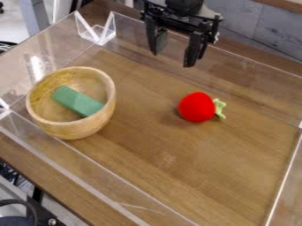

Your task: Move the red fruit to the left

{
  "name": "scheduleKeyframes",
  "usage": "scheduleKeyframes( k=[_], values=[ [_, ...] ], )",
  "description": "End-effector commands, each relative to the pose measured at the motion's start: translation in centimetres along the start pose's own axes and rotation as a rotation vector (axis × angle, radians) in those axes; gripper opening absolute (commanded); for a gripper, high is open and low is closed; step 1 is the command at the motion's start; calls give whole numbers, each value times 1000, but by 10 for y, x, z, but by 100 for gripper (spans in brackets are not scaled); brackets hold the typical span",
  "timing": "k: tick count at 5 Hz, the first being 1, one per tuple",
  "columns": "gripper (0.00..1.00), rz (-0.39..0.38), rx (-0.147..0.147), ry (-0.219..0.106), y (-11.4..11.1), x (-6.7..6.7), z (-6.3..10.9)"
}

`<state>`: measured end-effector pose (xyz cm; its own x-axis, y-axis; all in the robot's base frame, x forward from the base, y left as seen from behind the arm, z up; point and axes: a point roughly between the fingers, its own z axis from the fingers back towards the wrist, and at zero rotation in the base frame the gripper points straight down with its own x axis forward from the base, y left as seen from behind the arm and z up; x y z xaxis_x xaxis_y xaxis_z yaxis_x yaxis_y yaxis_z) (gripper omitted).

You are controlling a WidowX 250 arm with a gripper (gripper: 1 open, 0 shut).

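Sitting at the left of the wooden counter is a round wooden bowl, and inside it lies a green rectangular block, resting at a slant across the bowl's floor. A low clear plastic wall runs around the counter's edges, with a folded corner showing at the upper left. Further right, near the middle of the counter and well apart from the bowl, the red fruit rests on the wood with its small green leafy stem pointing to the right. Above and slightly left of the fruit, at the top of the view, hangs the black gripper, pointing down; its jaws stand wide apart with nothing between them, and they touch neither the fruit nor the bowl.
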<state>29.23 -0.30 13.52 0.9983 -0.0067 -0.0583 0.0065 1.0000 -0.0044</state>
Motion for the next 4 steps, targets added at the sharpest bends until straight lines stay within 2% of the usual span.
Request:
scheduleKeyframes(
  k=[1, 2, 3, 4],
  values=[
    [100, -206, -11, 19, -13, 5, -14],
    [100, -372, -28, 36, -39, 2, -34],
    [100, -485, -30, 41, -69, 0, -53],
    [100, -563, -27, 47, -82, -1, -72]
  ],
)
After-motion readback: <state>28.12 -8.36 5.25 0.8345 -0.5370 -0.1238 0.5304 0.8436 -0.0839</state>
